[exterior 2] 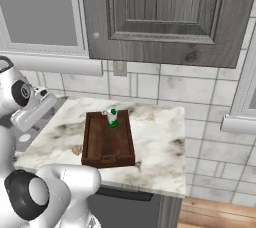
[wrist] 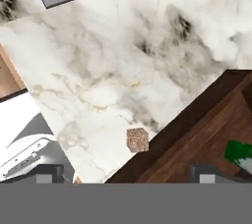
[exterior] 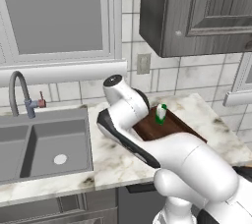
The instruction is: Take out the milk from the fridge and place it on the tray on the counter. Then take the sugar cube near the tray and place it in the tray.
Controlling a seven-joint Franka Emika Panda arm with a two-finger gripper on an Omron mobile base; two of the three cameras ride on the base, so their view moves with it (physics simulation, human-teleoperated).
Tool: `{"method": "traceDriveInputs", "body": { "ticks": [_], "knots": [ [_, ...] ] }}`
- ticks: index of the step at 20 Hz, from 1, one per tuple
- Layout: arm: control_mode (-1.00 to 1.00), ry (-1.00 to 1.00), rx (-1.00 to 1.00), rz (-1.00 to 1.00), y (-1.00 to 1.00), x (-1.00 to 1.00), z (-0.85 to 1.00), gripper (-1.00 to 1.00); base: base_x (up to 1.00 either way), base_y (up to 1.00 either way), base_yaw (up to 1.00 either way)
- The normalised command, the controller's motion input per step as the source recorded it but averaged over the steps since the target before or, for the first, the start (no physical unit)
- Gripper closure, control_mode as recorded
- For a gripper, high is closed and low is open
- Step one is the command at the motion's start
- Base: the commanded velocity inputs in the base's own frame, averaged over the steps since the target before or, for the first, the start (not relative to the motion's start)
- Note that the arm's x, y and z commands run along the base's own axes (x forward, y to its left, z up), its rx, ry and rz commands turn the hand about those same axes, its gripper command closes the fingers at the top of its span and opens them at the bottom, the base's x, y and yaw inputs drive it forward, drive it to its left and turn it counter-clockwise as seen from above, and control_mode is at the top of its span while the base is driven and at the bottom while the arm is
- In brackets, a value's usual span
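Sugar cube: I see a tiny speckled tan cube on the tabletop, just beside the tray's outer rim.
Tray: dark brown wood, rectangular, low rims.
Milk: small green-and-white carton upright inside the tray's far end.
Tabletop: veined white-beige marble.
Pincer: fingers spread wide apart above the cube, holding nothing.

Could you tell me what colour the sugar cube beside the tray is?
Light tan with brownish specks; the sugar cube shows best in the hand view.
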Motion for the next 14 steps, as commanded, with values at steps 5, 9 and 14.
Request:
{"method": "traceDriveInputs", "body": {
  "ticks": [5, 9, 14],
  "knots": [
    [-1.00, 0.02, -0.07, 0.32, -0.30, 0.00, -0.35, -1.00, 0.00, 0.00, 0.00],
    [-1.00, 0.00, -0.04, 0.30, -0.30, 0.00, -0.24, -1.00, 0.00, 0.00, 0.00],
    [-1.00, 0.06, 0.00, 0.26, -0.24, 0.00, -0.22, -1.00, 0.00, 0.00, 0.00]
  ]
}}
